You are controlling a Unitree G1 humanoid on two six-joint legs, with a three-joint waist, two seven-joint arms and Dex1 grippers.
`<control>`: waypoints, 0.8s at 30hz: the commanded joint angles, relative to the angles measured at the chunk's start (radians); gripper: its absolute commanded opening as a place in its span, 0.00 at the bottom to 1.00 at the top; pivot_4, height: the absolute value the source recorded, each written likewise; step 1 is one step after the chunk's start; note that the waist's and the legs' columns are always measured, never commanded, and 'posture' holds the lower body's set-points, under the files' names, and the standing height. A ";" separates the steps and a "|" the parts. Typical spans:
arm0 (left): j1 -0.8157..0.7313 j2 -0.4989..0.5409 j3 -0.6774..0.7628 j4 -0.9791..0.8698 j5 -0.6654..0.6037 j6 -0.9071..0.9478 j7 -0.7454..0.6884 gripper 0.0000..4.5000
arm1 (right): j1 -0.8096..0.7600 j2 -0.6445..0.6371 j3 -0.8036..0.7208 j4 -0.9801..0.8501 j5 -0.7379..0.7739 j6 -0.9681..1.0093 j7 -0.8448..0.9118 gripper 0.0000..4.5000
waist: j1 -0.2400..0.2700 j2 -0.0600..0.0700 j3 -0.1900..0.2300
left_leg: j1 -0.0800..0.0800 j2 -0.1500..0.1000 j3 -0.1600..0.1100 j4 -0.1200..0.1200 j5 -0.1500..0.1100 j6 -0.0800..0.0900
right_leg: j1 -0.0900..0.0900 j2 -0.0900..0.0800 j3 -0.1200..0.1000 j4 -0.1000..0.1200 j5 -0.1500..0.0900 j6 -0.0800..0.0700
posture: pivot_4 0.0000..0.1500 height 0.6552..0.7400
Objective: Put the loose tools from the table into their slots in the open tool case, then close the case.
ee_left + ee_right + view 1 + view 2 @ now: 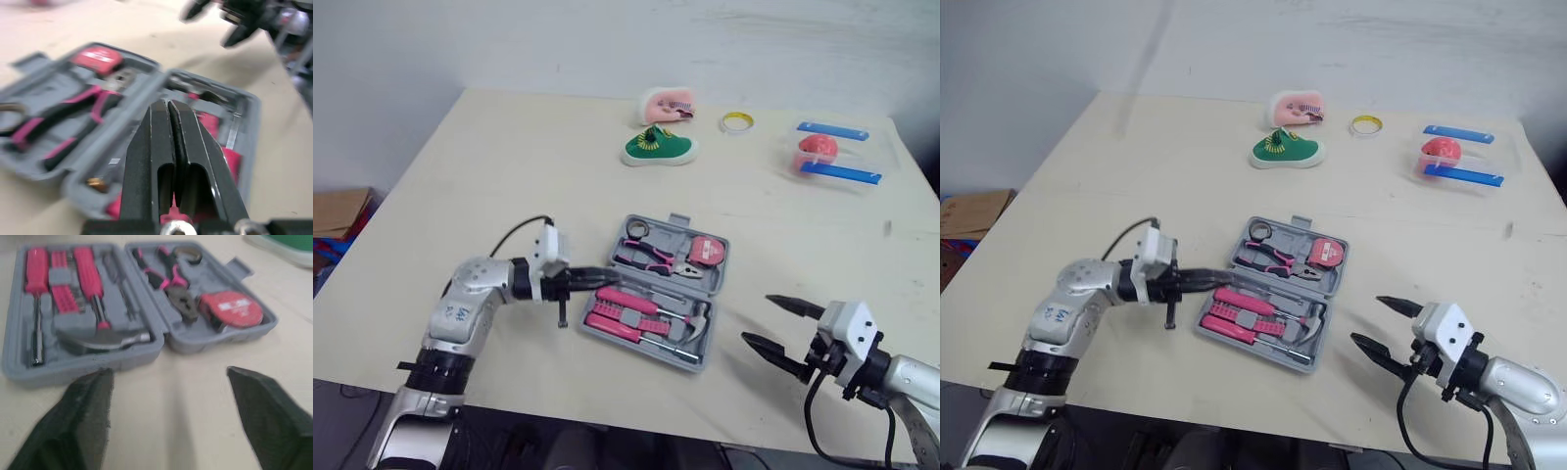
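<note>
- Where the table (509,166) ends on the far left, one brown cardboard box (337,211) sits down low.
- The left claw (613,278) has its two black fingers pressed tight together. Its tip pokes over the left edge of the tool case, above the pink handles. I cannot tell if it touches them.
- One gray tool case (693,358) lies open near the front of the table. It has two halves.
- The near half holds one screwdriver (88,269) with a pink handle, one pink block of bits (62,289) and one hammer (100,339).
- The far half holds one pair of pliers (164,276) and one red tape measure (234,308).
- Far back on the table are one pink thing (668,104), one green shoe (659,148) and one yellow ring (736,121).
- The right claw (759,319) is open, with its two fingers spread wide. It is to the right of the case and apart from it.
- One clear box (876,147) sits at the far right, with two blue bars and one red thing inside.
</note>
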 commanded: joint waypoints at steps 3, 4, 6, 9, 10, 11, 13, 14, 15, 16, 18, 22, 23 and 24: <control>-0.062 0.003 -0.033 0.208 0.188 -0.078 0.139 0.00 | -0.096 -0.001 0.086 0.094 -0.082 0.027 -0.041 0.27 | -0.004 0.000 0.000 | 0.001 0.000 0.001 0.000 0.000 0.000 | -0.001 0.000 0.001 0.001 0.000 0.000 | 1.00 1.00; -0.069 -0.018 -0.045 0.232 0.201 -0.088 0.144 0.00 | -0.107 -0.010 0.109 0.116 -0.102 0.029 -0.035 0.13 | -0.002 0.000 0.001 | 0.001 0.000 0.001 -0.001 0.000 0.000 | -0.001 0.000 0.001 0.001 0.000 0.000 | 1.00 1.00; -0.089 -0.058 -0.050 0.266 0.214 -0.080 0.182 0.00 | -0.127 -0.019 0.140 0.147 -0.132 0.009 -0.023 0.01 | 0.002 -0.001 0.001 | -0.001 0.000 0.001 -0.002 0.000 0.000 | -0.002 0.000 0.000 0.003 0.000 0.000 | 1.00 1.00; -0.091 -0.087 -0.060 0.268 0.230 -0.089 0.190 0.00 | -0.156 -0.003 0.148 0.168 -0.138 0.010 -0.038 0.01 | 0.004 -0.005 0.003 | -0.003 0.000 0.000 0.000 0.000 0.000 | -0.003 0.000 -0.001 0.003 0.000 0.000 | 1.00 1.00; -0.086 -0.095 -0.067 0.264 0.233 -0.088 0.188 0.00 | -0.168 0.002 0.157 0.176 -0.142 0.008 -0.040 0.01 | 0.003 -0.005 0.003 | -0.003 0.000 0.000 0.001 0.000 0.000 | -0.003 0.000 -0.001 0.003 0.000 0.000 | 1.00 1.00; -0.082 -0.100 -0.072 0.262 0.236 -0.086 0.186 0.00 | -0.177 0.004 0.164 0.182 -0.146 0.005 -0.040 0.01 | 0.002 -0.005 0.003 | -0.003 0.000 0.000 0.001 0.000 0.000 | -0.003 0.000 -0.001 0.003 0.000 0.000 | 1.00 1.00; -0.074 -0.110 -0.079 0.257 0.238 -0.087 0.182 0.00 | -0.201 0.013 0.183 0.197 -0.153 0.002 -0.042 0.01 | -0.003 -0.005 0.003 | -0.003 0.000 0.000 0.001 0.000 0.000 | -0.003 0.000 -0.001 0.003 0.000 0.000 | 1.00 1.00; -0.071 -0.114 -0.082 0.254 0.239 -0.088 0.181 0.00 | -0.213 0.018 0.194 0.202 -0.152 0.006 -0.039 0.01 | -0.004 -0.005 0.003 | -0.003 0.000 0.000 0.001 0.000 0.000 | -0.003 0.000 -0.001 0.002 0.000 0.000 | 1.00 1.00; -0.070 -0.118 -0.084 0.250 0.240 -0.088 0.182 0.00 | -0.222 0.024 0.201 0.207 -0.149 0.009 -0.036 0.01 | -0.004 -0.005 0.003 | -0.002 0.000 0.000 0.001 0.000 -0.001 | -0.003 0.000 -0.001 0.002 0.000 0.000 | 1.00 1.00; -0.069 -0.120 -0.084 0.247 0.240 -0.087 0.182 0.00 | -0.226 0.026 0.208 0.209 -0.145 0.011 -0.027 0.01 | -0.003 -0.005 0.003 | -0.002 0.000 0.000 0.001 0.000 -0.001 | -0.003 0.000 -0.001 0.002 0.000 0.000 | 1.00 1.00; -0.066 -0.122 -0.083 0.237 0.233 -0.083 0.175 0.00 | -0.235 0.020 0.232 0.214 -0.152 0.004 -0.006 0.01 | -0.001 -0.005 0.003 | -0.002 0.000 0.000 0.001 0.001 -0.001 | -0.003 0.000 -0.001 0.002 0.000 0.000 | 1.00 1.00; -0.035 -0.104 -0.092 0.192 0.223 -0.081 0.132 0.00 | -0.274 0.026 0.287 0.229 -0.195 -0.038 0.000 0.01 | -0.003 -0.005 0.003 | -0.002 0.000 0.000 0.000 0.000 -0.001 | -0.003 0.000 -0.001 0.003 0.000 0.000 | 1.00 1.00; -0.022 -0.098 -0.092 0.171 0.217 -0.074 0.121 0.00 | -0.277 0.026 0.300 0.228 -0.202 -0.043 0.004 0.01 | -0.004 -0.005 0.003 | -0.002 0.000 0.000 0.000 0.000 -0.001 | -0.003 0.000 -0.001 0.003 0.000 0.000 | 1.00 1.00; -0.009 -0.091 -0.090 0.151 0.212 -0.064 0.112 0.00 | -0.278 0.031 0.305 0.228 -0.199 -0.043 0.005 0.01 | -0.004 -0.005 0.003 | -0.002 0.000 0.000 0.000 0.000 -0.001 | -0.003 0.000 -0.001 0.003 0.000 0.000 | 1.00 1.00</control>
